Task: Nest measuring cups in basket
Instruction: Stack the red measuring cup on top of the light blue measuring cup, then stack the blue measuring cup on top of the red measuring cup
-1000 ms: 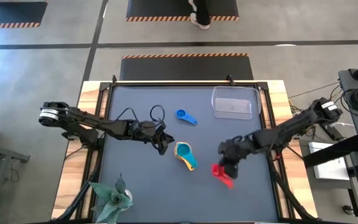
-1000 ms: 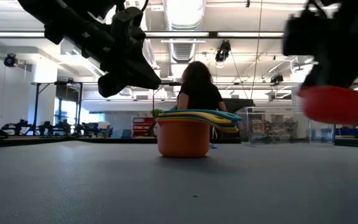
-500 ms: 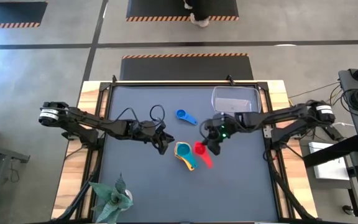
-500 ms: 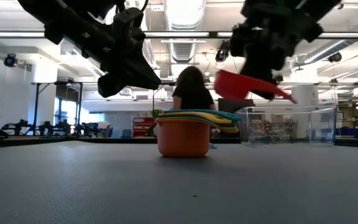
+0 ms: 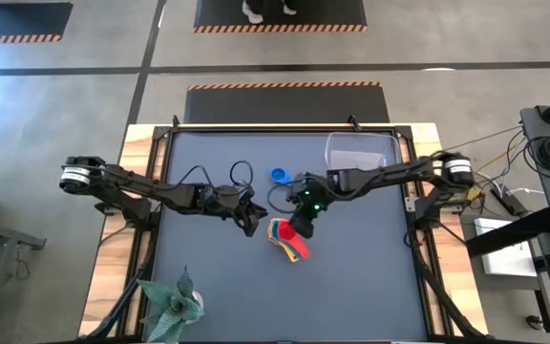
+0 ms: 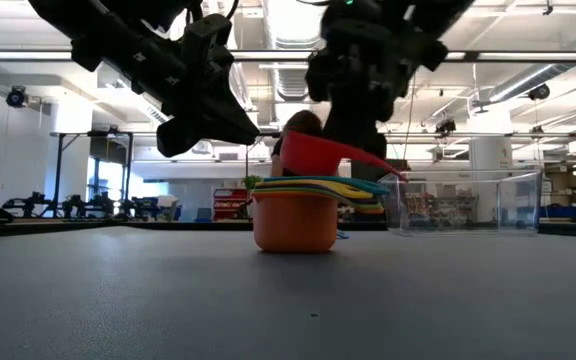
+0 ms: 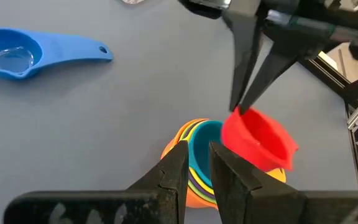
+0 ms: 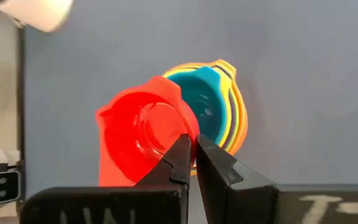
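right gripper [image 5: 303,212] pinching red cup [image 8: 143,140] by rim, just above nested stack [image 6: 296,213]. left gripper [image 5: 249,222] beside stack, jaws nearly together, holding nothing. blue cup [image 7: 23,53] lies apart frm stack.

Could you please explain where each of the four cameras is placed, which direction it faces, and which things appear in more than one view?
High view: above the table, facing straight down; both arms show.
Low view: at tabletop height, facing across to the room; both arms hang in from above.
Left wrist view: on the left arm, past the left gripper toward the nested stack.
Right wrist view: on the right arm, past the right gripper, shut on the red cup.
Shared: red cup and stack in all four; blue cup in the high and left wrist views.
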{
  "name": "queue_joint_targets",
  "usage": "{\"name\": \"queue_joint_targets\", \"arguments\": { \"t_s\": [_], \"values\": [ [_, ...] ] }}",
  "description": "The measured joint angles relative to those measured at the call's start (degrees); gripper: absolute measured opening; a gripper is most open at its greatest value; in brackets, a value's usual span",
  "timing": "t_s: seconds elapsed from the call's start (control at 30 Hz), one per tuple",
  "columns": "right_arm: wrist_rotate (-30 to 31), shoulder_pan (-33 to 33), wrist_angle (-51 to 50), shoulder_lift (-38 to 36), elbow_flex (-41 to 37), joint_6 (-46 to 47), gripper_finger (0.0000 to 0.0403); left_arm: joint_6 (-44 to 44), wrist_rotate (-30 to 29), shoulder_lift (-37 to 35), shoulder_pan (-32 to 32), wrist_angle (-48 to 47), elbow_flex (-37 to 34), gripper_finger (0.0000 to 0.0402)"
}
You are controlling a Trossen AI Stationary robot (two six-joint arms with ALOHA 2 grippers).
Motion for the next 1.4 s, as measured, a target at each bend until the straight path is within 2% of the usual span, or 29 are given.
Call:
{"name": "queue_joint_targets", "arguments": {
  "t_s": [0.2,0.6,1.1,1.4],
  "values": [
    [0.1,0.0,-9.71,5.8,7.66,-0.93,0.0008,-0.13,0.0,0.0,0.0,-0.05,0.0,0.0045],
    [3.86,-0.59,-10.56,4.85,8.82,-0.34,0.0012,0.5,0.02,0.0,0.0,-1.92,-0.02,0.0045],
    [3.45,-1.62,-10.88,4.06,8.82,-0.49,0.0125,1.62,0.02,0.0,0.11,-2.19,-0.02,0.0045],
    [3.75,-4.15,-14.12,4.06,8.02,-1.09,0.0123,1.71,0.03,0.0,0.13,-2.37,-0.02,0.0045]
  ]
}}
